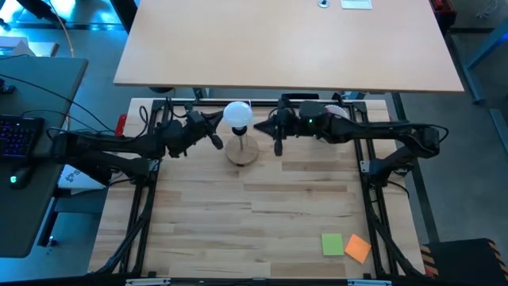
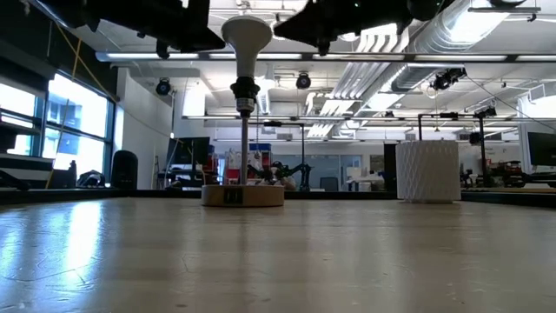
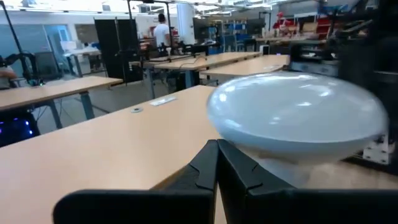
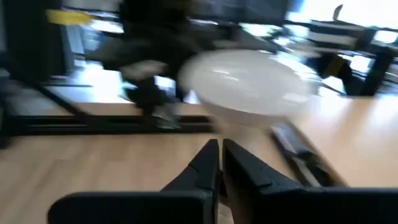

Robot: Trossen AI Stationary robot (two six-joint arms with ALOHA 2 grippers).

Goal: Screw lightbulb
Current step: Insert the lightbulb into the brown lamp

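The white lightbulb (image 1: 238,114) stands upright, its narrow base in the black socket (image 2: 244,90) of a thin post on a round wooden stand (image 1: 242,152), at the middle of the table's far side. My left gripper (image 1: 219,144) is shut and held level just left of the bulb. In the left wrist view its tips (image 3: 217,148) sit below the globe (image 3: 298,115). My right gripper (image 1: 278,148) is shut and held level just right of the bulb. Its tips (image 4: 219,148) point under the globe (image 4: 249,81). Neither gripper visibly touches anything.
A green sticky note (image 1: 332,244) and an orange one (image 1: 358,248) lie near the table's front right corner. A large pale wooden table (image 1: 286,48) stands beyond the far edge. In the low view a white ribbed cylinder (image 2: 427,171) shows to the stand's right.
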